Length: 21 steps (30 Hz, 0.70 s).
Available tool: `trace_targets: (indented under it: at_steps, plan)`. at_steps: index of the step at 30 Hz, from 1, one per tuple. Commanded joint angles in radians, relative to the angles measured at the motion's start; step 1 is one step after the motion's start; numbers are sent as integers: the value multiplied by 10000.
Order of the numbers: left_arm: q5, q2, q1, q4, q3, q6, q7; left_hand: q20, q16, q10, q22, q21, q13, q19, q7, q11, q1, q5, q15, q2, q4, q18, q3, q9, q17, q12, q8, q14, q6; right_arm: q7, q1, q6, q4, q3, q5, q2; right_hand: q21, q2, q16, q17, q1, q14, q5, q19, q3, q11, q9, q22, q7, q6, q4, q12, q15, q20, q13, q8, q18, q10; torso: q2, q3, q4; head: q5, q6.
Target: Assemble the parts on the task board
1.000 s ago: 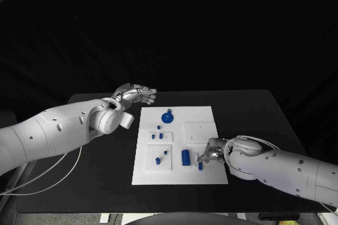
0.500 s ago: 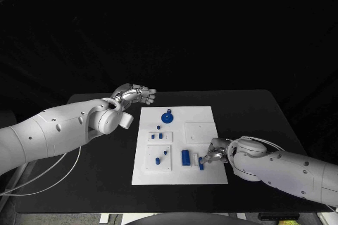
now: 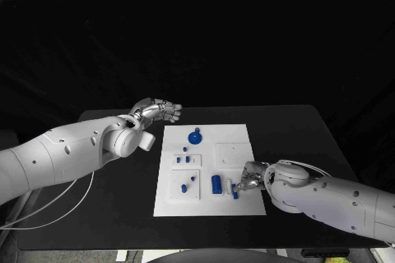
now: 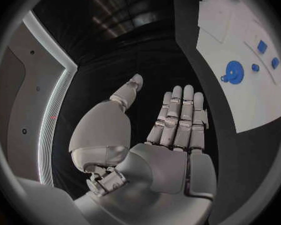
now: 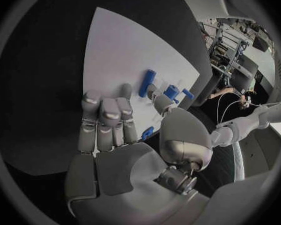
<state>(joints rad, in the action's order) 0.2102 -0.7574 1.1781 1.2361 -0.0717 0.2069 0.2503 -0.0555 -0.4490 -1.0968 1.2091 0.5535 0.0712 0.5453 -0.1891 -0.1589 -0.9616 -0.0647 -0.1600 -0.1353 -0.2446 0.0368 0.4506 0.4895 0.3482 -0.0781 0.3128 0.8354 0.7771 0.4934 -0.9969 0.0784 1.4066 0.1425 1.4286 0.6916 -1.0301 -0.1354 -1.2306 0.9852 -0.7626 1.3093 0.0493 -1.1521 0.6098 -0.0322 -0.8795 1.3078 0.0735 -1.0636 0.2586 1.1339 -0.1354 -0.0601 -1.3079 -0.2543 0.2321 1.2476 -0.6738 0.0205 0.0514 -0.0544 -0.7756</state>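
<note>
The task board lies in the middle of the black table, its long side running from twelve to six o'clock.

Right hand: low over the board's four-o'clock corner, fingers reaching toward the small blue peg that lies there, just beside the longer blue bar. In the right wrist view the fingers lie side by side, stretched over the white plate, with the thumb set apart toward the blue pieces. A sliver of blue shows beside the palm — whether it is pinched or merely lying beneath cannot be told. Judgement: this hand is working the peg, either seating it or about to take it up; its low, flat posture suits pressing or a fine pinch.

Left hand: raised off the board at about eleven o'clock, well apart from every part. The left wrist view shows its fingers straight and pressed together, thumb out, holding nothing. Likely parked there to keep the board unobstructed.

Other parts: a round blue disc with a tab near the twelve-o'clock end; small pegs standing at mid-board; another pair on the raised square at seven o'clock. Assembly appears partly done — loose pieces remain.
</note>
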Motion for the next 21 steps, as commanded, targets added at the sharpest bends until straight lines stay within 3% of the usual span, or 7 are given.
trace_targets:
  at_steps: [1, 5, 21]
  plan:
    - [45, 10, 10, 31, 6, -134, 58, -60, 52, -7, 11, -46, -4, 42, 1, 4, 77, 21, -23, 9, 52, 170, -14, -14, 10, 35, 36, -6, -37, 562, 147, -749, -5, 118, 676, -26, 57, -234, 62, -12, -19, 72, 2, -94, 182, 9, 2445, 124, 65, 8, -158, 13, -14, -11, -6, 105, 297, 80, -2, -1, -4, 9, -10]
    - [45, 4, 10, 29, 6, -131, 56, -61, 54, -7, 13, -48, -4, 42, 1, 4, 76, 21, -23, 8, 52, 170, -15, -15, 12, 35, 36, -5, -38, 608, 159, -838, 55, 119, 984, -23, 56, -412, 62, -16, -157, 82, 18, -110, 348, 11, 2449, 131, 70, 6, -243, 8, -9, -10, -8, 112, 297, 84, 1, -10, -12, 23, -21]
    - [69, -4, 10, 29, 6, -139, 37, -61, 61, -6, 20, -54, -5, 43, -1, 8, 72, 20, -24, 3, 50, 170, -15, -19, 21, 37, 36, -4, -43, 660, 206, -960, 346, 120, 1444, -35, 61, -448, 69, -26, -296, 92, 124, -116, 505, 22, 2467, 139, 77, -6, -295, 2, 4, 13, -8, 124, 297, 89, 1, -2, -4, 13, -52]
